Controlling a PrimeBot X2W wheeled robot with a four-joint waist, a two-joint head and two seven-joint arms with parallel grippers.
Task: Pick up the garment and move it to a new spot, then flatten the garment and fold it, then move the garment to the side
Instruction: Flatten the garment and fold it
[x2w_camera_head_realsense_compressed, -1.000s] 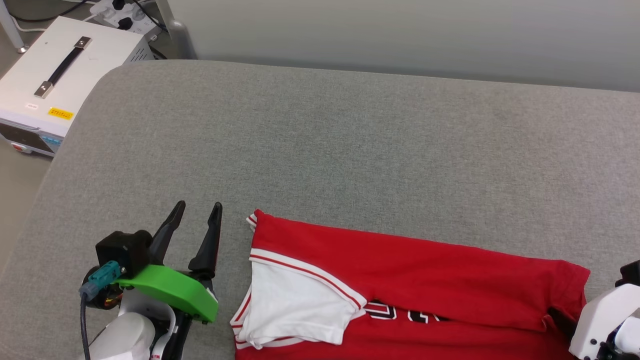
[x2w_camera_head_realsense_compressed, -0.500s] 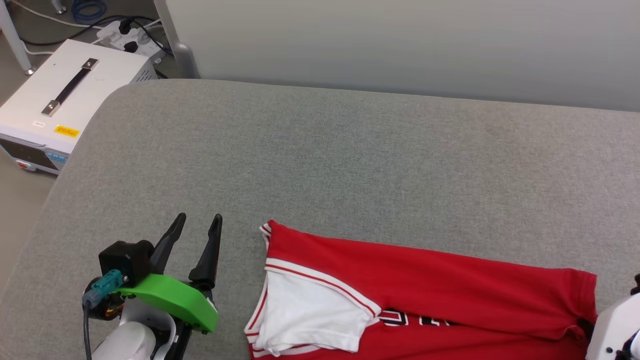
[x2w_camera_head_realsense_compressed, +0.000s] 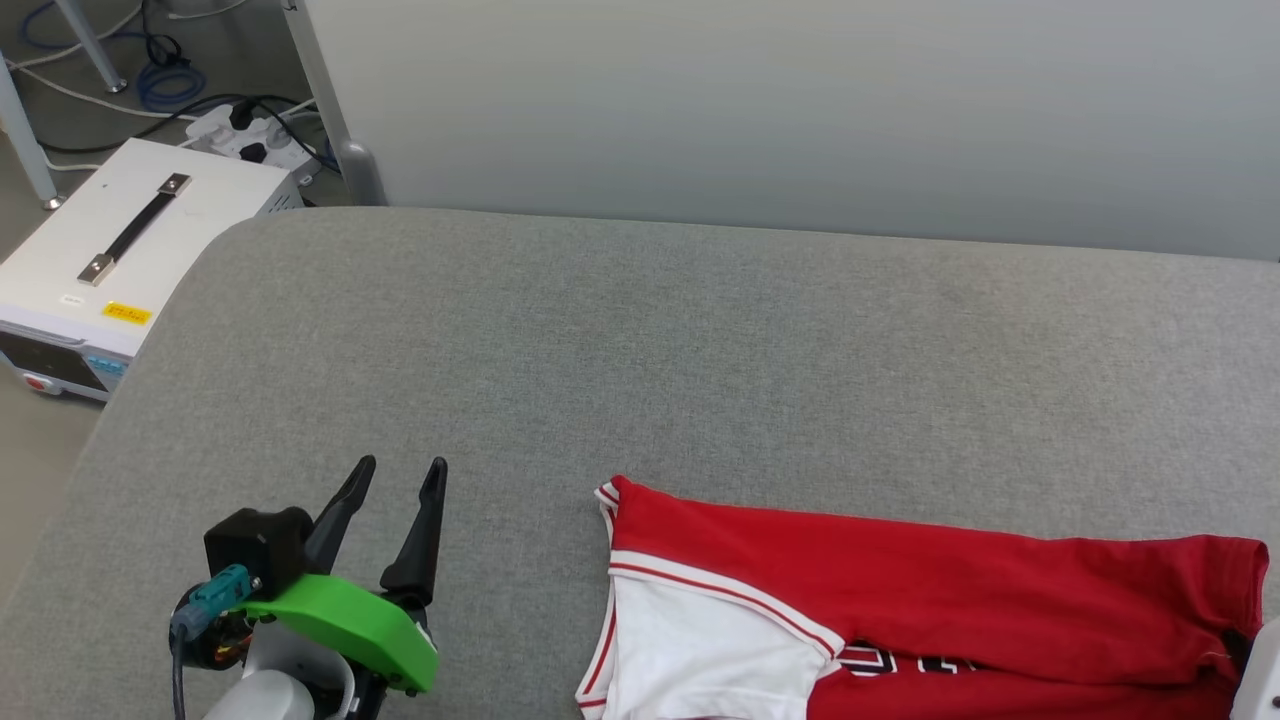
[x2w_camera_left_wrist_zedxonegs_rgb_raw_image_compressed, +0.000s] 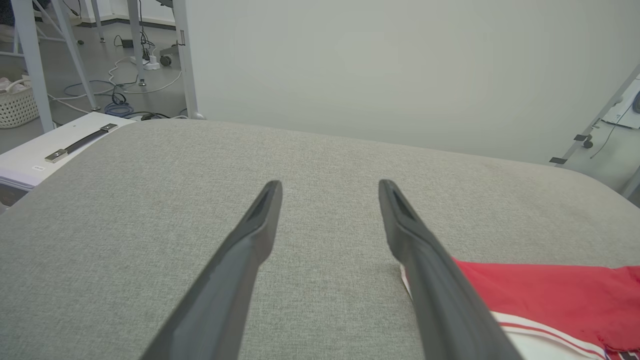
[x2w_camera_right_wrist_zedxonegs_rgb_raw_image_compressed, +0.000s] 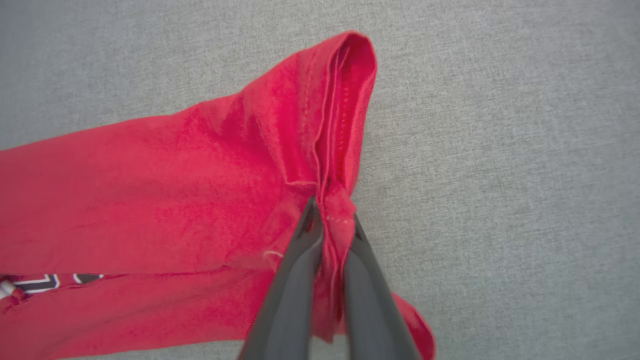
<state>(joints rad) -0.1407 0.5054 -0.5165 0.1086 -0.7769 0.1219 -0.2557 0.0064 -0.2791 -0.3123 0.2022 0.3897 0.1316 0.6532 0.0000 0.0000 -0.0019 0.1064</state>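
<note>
The garment (x2w_camera_head_realsense_compressed: 900, 590), a red shirt with a white sleeve end and red-and-white trim, lies folded lengthwise at the near right of the grey padded surface (x2w_camera_head_realsense_compressed: 700, 350). Part of its dark lettering shows at the bottom edge. In the right wrist view my right gripper (x2w_camera_right_wrist_zedxonegs_rgb_raw_image_compressed: 332, 212) is shut on a bunched red hem of the garment (x2w_camera_right_wrist_zedxonegs_rgb_raw_image_compressed: 175, 190), pinching the cloth between its fingertips. A pale part of that arm (x2w_camera_head_realsense_compressed: 1262, 675) shows at the shirt's right end. My left gripper (x2w_camera_head_realsense_compressed: 402, 465) stands open over bare fabric, left of the shirt and apart from it. Its fingers (x2w_camera_left_wrist_zedxonegs_rgb_raw_image_compressed: 250, 235) hold nothing; the garment (x2w_camera_left_wrist_zedxonegs_rgb_raw_image_compressed: 540, 295) lies to their right.
A white case with a black handle (x2w_camera_head_realsense_compressed: 120, 250) sits on the floor beyond the surface's left edge, with a power strip and cables (x2w_camera_head_realsense_compressed: 250, 130) behind it. A pale panel (x2w_camera_head_realsense_compressed: 800, 100) backs the surface. A basket (x2w_camera_left_wrist_zedxonegs_rgb_raw_image_compressed: 17, 105) stands far left on the floor.
My right gripper has shut on the garment's hem, and the garment has slid to the right, away from the left gripper. The head camera has tilted up. The left gripper stays open.
</note>
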